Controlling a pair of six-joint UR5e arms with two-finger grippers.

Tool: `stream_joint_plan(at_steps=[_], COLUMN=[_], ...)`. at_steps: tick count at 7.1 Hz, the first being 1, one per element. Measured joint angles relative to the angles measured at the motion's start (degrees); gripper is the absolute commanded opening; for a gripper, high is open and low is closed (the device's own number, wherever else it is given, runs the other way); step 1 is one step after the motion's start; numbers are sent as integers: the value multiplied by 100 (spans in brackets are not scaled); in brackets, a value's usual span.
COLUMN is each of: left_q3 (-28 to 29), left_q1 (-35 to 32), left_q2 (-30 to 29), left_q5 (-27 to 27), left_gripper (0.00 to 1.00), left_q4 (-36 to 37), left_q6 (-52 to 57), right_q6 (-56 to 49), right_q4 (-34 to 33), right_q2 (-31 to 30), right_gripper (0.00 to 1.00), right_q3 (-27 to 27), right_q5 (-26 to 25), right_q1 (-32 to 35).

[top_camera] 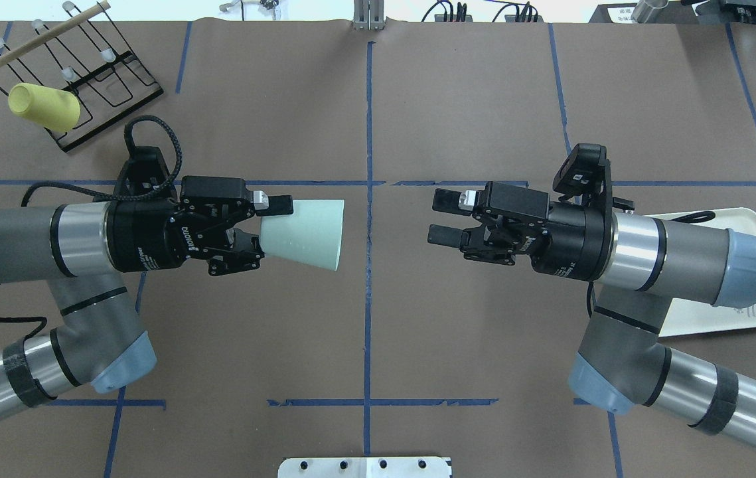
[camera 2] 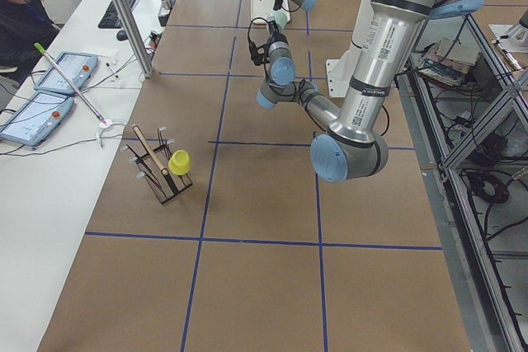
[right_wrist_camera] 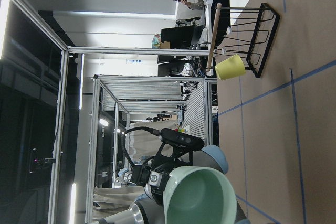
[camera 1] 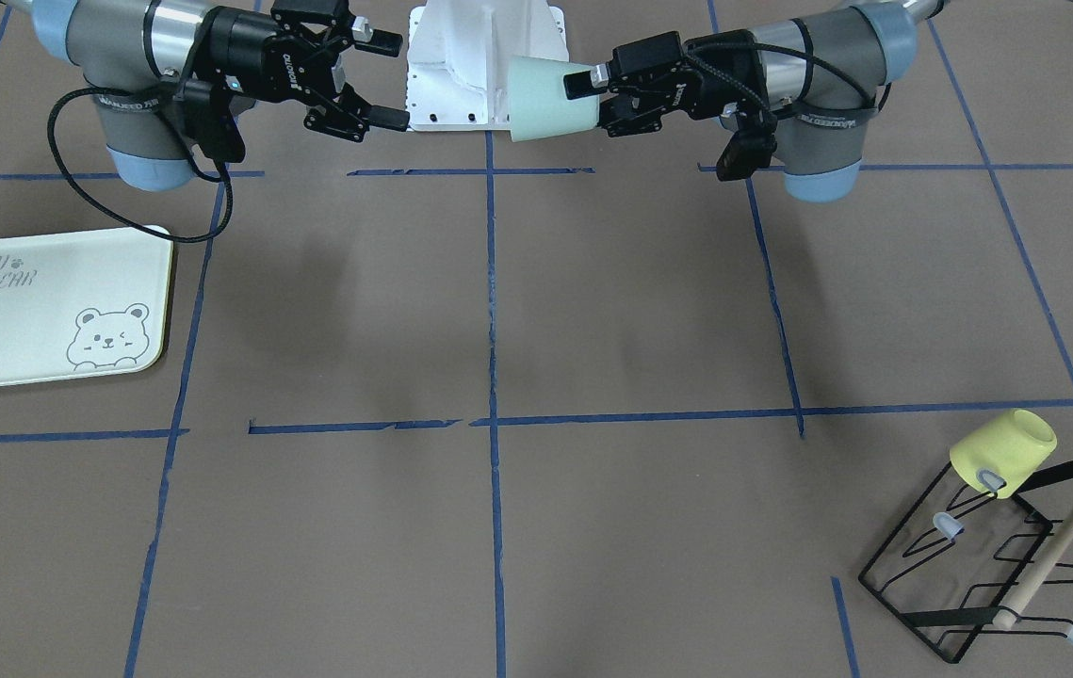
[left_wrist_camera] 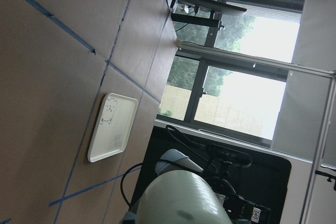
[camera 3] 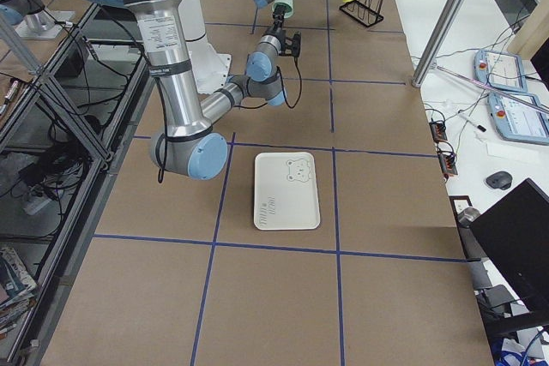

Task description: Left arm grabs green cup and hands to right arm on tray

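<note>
The green cup (top_camera: 303, 234) lies on its side in the air, mouth toward the right arm; it also shows in the front view (camera 1: 550, 100), the left wrist view (left_wrist_camera: 181, 199) and the right wrist view (right_wrist_camera: 200, 195). My left gripper (top_camera: 265, 222) is shut on the cup's base end and holds it high above the table. My right gripper (top_camera: 443, 217) is open and empty, facing the cup's mouth with a gap between them; in the front view it (camera 1: 389, 79) is at the upper left. The tray (camera 1: 46, 306) lies flat on the table, empty, below the right arm (top_camera: 683, 255).
A black wire cup rack (top_camera: 79, 79) with a wooden bar stands at the table's far left corner and carries a yellow cup (top_camera: 44, 106). A white base plate (camera 1: 484, 66) sits between the arms. Blue tape lines cross the brown table.
</note>
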Motion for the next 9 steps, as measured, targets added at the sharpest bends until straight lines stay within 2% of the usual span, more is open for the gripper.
stream_joint_plan(at_steps=[3,9], left_q3=[144,402], left_q1=[247,321], left_q2=[-79,-268], left_q5=[147,284], left_gripper=[9,9], left_q4=[-167,-132], left_q6=[-1,6], right_q6=[43,52], right_q4=[147,-354], right_q2=[247,620], right_gripper=[100,99], right_q3=[-230,-231], right_q5=[-137,-171], right_q1=[-107,-253])
